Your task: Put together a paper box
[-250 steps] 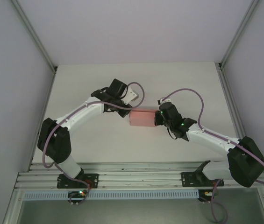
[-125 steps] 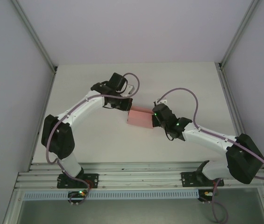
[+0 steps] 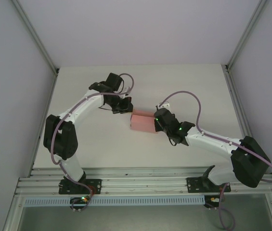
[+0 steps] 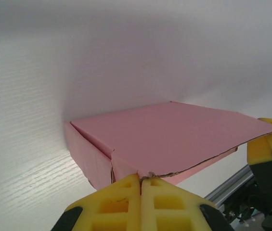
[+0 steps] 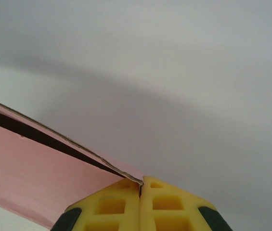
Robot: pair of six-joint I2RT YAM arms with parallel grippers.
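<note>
Midway across the white counter, the pink paper box rests with its lid flap slightly lifted. The left fingers are pressed fully together, tips touching the flap's edge at the box's far-left corner; whether they pinch it cannot be told. The right fingers, also fully together, nip the flap's edge on the box's right side.

A lab cell: grey panel walls, aluminium rails, white table.
</note>
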